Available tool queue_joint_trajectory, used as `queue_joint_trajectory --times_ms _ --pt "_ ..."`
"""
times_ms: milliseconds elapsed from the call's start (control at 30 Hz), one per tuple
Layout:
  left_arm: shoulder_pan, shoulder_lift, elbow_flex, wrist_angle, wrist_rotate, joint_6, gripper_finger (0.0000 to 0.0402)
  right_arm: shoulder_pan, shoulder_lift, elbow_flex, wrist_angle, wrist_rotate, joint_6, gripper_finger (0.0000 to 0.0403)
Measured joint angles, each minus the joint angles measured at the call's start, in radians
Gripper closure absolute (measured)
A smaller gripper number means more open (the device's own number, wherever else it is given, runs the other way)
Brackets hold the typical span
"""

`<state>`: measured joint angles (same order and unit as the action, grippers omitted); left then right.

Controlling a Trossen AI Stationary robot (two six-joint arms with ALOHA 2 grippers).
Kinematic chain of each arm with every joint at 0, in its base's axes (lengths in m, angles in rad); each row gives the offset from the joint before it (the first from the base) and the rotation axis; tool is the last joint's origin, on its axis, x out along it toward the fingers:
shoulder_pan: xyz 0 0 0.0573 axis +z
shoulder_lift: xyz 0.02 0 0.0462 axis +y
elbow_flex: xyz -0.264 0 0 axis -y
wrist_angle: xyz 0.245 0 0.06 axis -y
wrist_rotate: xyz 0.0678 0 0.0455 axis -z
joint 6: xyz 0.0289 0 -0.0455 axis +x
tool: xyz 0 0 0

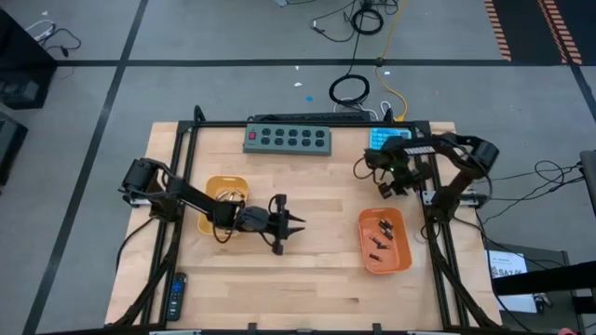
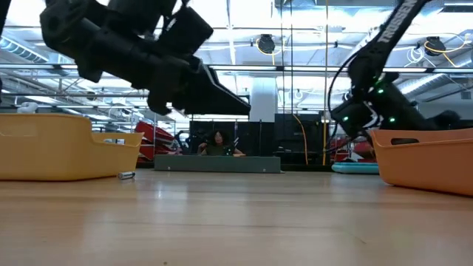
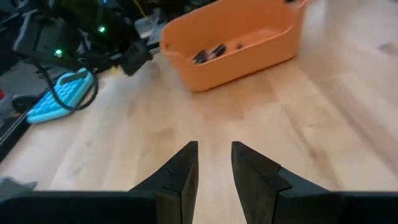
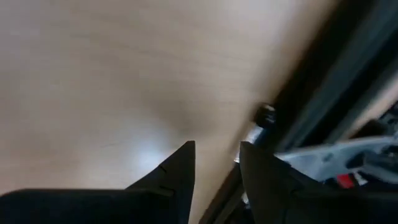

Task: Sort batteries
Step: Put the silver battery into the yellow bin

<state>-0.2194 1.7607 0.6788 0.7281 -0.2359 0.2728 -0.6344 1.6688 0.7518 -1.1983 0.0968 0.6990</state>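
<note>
Several dark batteries lie in the orange tray at the table's right; they also show in the left wrist view. One silver battery lies on the table beside the yellow-orange tray at the left. My left gripper is open and empty. It hovers over the bare table between the two trays, pointing toward the right tray. My right gripper is open and empty above the table, on the far side of the right tray and near the frame rail.
A grey power strip and a light-blue calculator lie at the far edge. A black remote control lies at the near left corner. Black frame rails run along the table's left and right sides. Bare wood lies between the trays.
</note>
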Motion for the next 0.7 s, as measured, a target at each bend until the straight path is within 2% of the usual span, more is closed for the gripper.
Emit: queue_joint_trajectory --times_ms 167,367,500,700 --pt "-0.019 0.0 0.0 0.006 0.003 0.026 0.0294 0.026 -0.108 -0.051 -0.044 0.087 0.183 0.0287" --pt "-0.018 0.001 0.001 0.039 0.003 0.065 0.0294 0.034 -0.12 -0.052 -0.047 0.085 0.209 0.0304" --pt "-0.016 0.001 0.001 0.073 0.002 0.078 0.0294 0.034 -0.094 -0.052 -0.016 0.087 0.209 0.0332" --pt "-0.016 0.001 0.001 0.08 -0.001 0.1 0.0295 0.034 -0.047 -0.052 -0.019 0.085 0.216 0.0397"
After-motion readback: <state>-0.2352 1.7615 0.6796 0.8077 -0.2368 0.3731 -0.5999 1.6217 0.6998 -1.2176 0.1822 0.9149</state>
